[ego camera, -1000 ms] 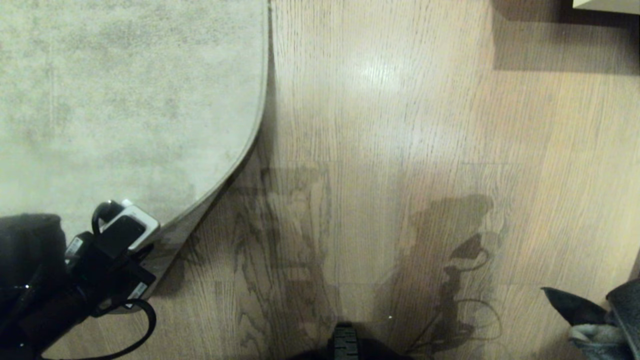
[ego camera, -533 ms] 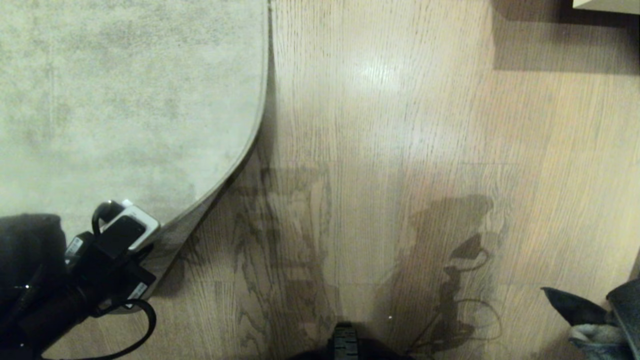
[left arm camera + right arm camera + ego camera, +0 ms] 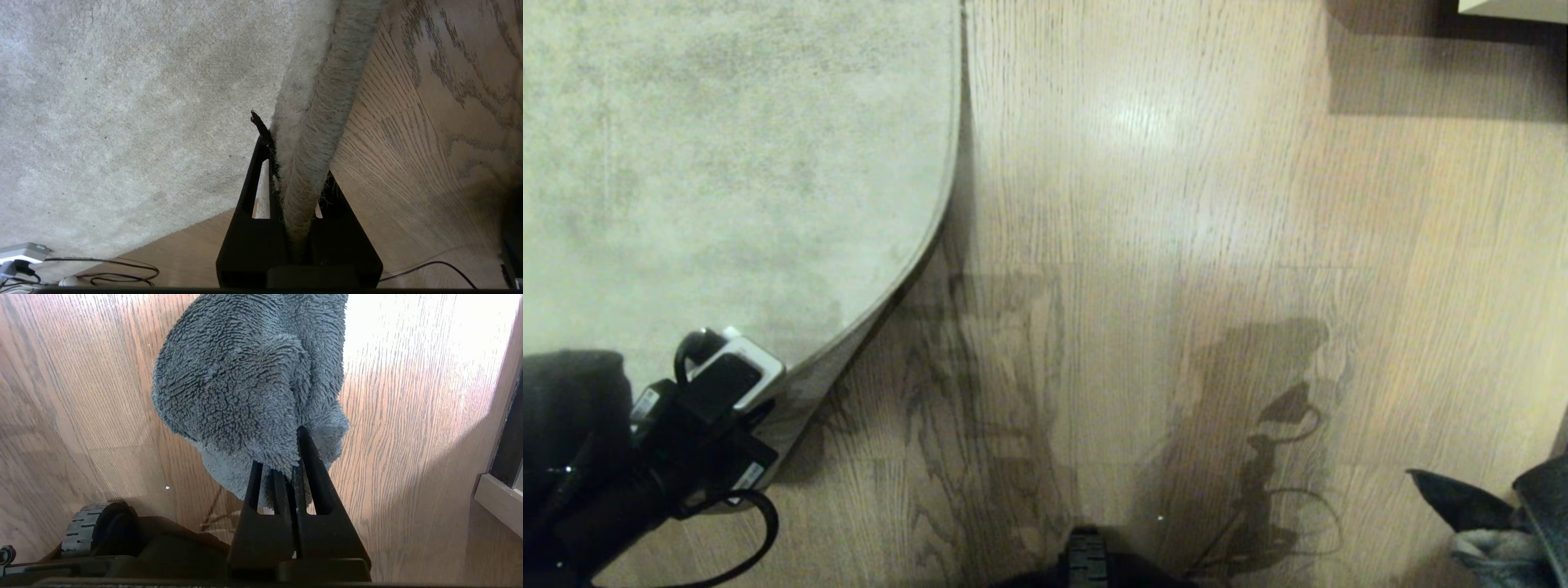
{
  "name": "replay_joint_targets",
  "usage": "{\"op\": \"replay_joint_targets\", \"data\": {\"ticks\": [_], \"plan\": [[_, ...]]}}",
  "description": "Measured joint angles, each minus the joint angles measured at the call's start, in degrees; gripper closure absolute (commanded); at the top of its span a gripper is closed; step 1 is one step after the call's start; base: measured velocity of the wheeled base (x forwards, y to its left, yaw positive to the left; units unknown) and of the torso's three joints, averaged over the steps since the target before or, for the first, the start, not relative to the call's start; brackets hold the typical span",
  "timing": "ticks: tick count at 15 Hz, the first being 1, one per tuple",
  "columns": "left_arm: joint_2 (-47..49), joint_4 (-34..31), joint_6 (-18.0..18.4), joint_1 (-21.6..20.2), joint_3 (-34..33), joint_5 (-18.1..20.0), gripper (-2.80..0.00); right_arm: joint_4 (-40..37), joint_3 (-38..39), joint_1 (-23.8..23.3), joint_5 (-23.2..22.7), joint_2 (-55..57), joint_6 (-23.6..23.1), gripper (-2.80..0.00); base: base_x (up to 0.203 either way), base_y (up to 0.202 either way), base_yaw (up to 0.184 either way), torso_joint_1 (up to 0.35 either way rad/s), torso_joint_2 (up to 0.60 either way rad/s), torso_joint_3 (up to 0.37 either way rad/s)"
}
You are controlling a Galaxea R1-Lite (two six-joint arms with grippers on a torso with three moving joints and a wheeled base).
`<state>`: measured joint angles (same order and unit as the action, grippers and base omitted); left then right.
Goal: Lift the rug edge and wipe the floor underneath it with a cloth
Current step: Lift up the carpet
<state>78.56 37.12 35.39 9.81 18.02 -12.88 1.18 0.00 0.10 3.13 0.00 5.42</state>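
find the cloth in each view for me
Head view: cloth at the lower right corner, partly cut off.
Left wrist view: not in it; the left gripper pinches the rug edge.
Right wrist view: centre, clamped in the right gripper.
Shared landmark: the floor.

Quick headcount: one rug (image 3: pixel 727 163), with one lifted rug edge (image 3: pixel 314 155) running up from the left gripper (image 3: pixel 286 163). One wood-plank floor (image 3: pixel 1176 204) under everything. One fuzzy grey-blue cloth (image 3: pixel 245 384), bunched right at the tips of the right gripper (image 3: pixel 286 465). So that's two grippers total, one per wrist view. One small ribbed wheel (image 3: pixel 88 528) on the robot's base, off to the side of the right gripper. Past the rug from the left gripper there's one white power strip (image 3: pixel 22 252) plus a loose tangle of dark cables (image 3: pixel 118 271), can't count those separately. One pale furniture edge (image 3: pixel 1511 8) far from both grippers.
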Motion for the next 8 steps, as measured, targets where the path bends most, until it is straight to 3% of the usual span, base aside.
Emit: {"op": "replay_joint_targets", "data": {"ticks": [4, 8], "plan": [[0.0, 0.1, 0.0, 0.0, -0.4, 0.0, 0.00, 0.1, 0.0, 0.0, 0.0, 0.0, 0.0, 0.00, -0.001, 0.032, -0.003, 0.003, 0.00, 0.003], [-0.1, 0.3, -0.1, 0.0, -0.7, 0.1, 0.00, 0.0, 0.0, -0.1, 0.0, 0.0, 0.0, 0.00, 0.000, 0.180, 0.001, 0.006, 0.00, 0.003]]}}
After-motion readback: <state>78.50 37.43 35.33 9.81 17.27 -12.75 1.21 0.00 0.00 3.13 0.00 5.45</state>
